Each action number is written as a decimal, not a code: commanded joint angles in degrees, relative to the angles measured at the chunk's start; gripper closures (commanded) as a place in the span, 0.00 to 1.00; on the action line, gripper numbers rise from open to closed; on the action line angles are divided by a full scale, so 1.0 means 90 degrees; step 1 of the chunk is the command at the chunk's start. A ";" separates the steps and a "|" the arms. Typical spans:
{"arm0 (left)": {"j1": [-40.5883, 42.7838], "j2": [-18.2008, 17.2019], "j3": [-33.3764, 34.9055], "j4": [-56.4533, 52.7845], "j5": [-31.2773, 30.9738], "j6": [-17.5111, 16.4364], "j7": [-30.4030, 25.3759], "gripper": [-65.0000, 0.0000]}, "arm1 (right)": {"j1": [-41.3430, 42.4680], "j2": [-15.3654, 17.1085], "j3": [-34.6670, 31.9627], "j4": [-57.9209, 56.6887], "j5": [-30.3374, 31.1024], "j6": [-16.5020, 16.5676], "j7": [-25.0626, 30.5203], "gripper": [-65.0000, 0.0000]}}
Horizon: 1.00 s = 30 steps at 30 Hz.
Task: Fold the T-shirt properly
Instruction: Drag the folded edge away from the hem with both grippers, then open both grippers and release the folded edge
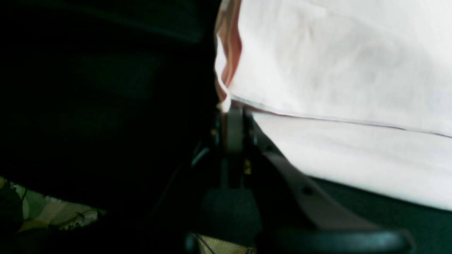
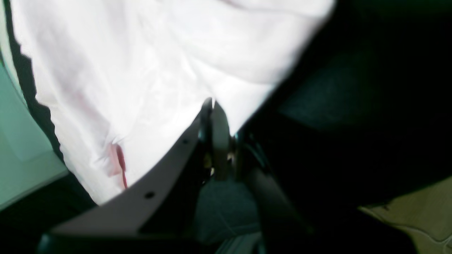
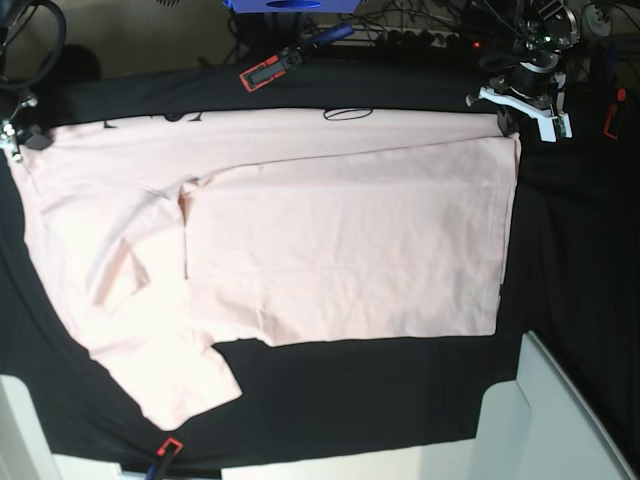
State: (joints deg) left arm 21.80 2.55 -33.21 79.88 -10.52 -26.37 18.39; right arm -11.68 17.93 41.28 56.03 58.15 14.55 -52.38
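Base view shows the pink T-shirt [image 3: 330, 250] spread on the black tablecloth [image 3: 570, 260], its long way running left to right across the frame. One half is already folded over. My left gripper [image 3: 508, 122] pinches the shirt's upper right corner. My right gripper [image 3: 20, 145] sits at the upper left corner; its wrist view shows it closed on cloth. I judge the shirt lies below both. Black letters peek out at the top edge, too cut off to read.

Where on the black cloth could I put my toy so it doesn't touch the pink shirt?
Bare black tablecloth lies right of the T-shirt, and a strip shows below its hem. The far corners are crowded: the left tool and right tool grip the shirt there.
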 commanded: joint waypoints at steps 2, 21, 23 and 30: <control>0.0034 -0.0083 -0.0056 0.0107 -0.0008 0.0112 -0.0134 1.00 | -0.0035 0.0171 0.0039 0.0099 0.0030 0.0039 0.0120 1.00; 0.0151 -0.0073 -0.0056 0.0136 0.0002 0.0112 -0.0134 1.00 | -0.0143 0.0171 0.0019 0.0099 0.0039 0.0049 0.0120 1.00; 0.0161 -0.0083 -0.0056 0.0136 0.0002 0.0112 -0.0134 1.00 | -0.0143 0.0171 0.0029 0.0099 0.0059 0.0049 0.0111 1.00; 0.0171 -0.0063 -0.0222 0.0136 0.0002 0.0122 -0.0124 0.77 | -0.0143 -0.0044 0.0361 0.0099 0.0088 0.0039 -0.0241 0.46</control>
State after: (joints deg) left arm 22.94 2.63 -34.59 80.01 -10.39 -25.91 18.37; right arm -12.36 16.64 44.29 56.64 60.77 15.90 -54.98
